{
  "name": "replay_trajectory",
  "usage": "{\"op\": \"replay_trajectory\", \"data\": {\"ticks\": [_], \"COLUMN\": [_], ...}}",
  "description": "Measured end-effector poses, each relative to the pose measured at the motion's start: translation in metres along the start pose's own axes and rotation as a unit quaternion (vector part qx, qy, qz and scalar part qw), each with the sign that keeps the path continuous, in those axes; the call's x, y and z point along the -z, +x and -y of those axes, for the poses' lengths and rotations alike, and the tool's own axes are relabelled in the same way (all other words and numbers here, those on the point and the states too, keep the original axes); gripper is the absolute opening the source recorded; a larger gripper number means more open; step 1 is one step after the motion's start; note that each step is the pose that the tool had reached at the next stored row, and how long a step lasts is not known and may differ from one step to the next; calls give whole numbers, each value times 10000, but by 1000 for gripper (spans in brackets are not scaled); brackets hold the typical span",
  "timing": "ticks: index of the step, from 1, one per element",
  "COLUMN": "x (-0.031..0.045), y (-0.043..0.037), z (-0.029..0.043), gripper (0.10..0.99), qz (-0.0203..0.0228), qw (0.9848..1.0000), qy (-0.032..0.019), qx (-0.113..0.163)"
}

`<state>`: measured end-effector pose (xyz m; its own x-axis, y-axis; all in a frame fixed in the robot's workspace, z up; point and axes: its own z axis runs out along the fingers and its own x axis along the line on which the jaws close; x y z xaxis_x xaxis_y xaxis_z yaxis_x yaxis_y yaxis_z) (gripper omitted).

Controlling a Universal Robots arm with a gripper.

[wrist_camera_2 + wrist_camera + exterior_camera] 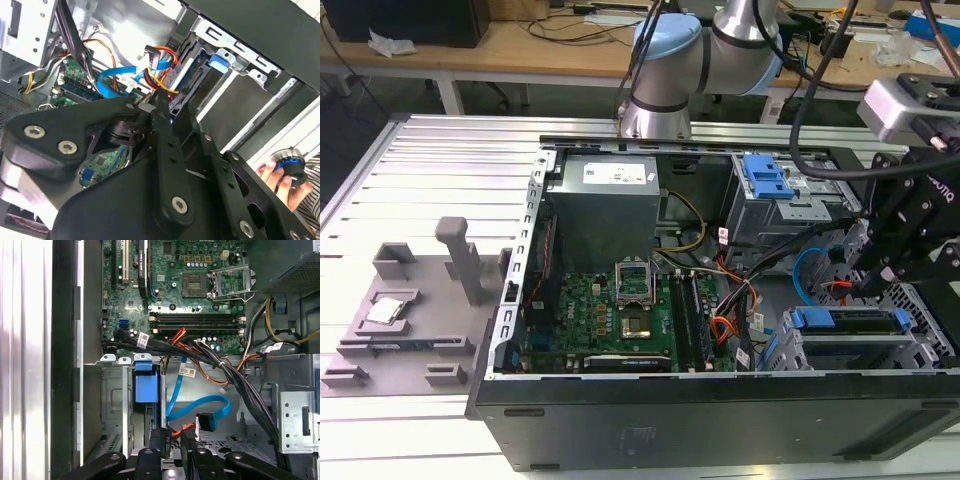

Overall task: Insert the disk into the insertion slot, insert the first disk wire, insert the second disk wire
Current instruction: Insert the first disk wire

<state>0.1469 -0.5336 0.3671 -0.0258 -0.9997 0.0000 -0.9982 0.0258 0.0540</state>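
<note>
The disk (850,322), silver in its blue carrier, lies inside the insertion slot (920,345), the low grey cage at the case's front corner on the exterior view's right. In the first wrist view the disk's blue carrier (146,385) stands edge-on in the cage (112,395). My gripper (868,285) hangs just behind the disk's rear end. Its fingers (189,445) are part open at a disk wire with red and orange strands (180,431). In the second wrist view the gripper (150,106) is close to the disk's edge (187,75). A blue disk wire (200,402) with a black plug (206,421) hangs loose beside it.
A taller grey bay with a blue clip (767,178) stands behind the gripper. Thick black cable bundles (240,385) cross beside it. The motherboard (620,310) and power supply (605,200) occupy the case's other half. A person's hand (272,175) holds a knob outside the case.
</note>
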Motion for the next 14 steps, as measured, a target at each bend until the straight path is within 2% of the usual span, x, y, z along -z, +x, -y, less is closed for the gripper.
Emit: {"op": "replay_trajectory", "data": {"ticks": [6, 12, 13, 14], "x": [-86, -91, -90, -91], "y": [0, 0, 0, 0], "z": [5, 5, 5, 5], "gripper": [302, 302, 165, 165], "qz": [-140, -164, -168, -173], "qw": [9999, 9999, 9999, 9998], "qy": [3, 4, 4, 4], "qx": [-12, -14, -14, -15]}}
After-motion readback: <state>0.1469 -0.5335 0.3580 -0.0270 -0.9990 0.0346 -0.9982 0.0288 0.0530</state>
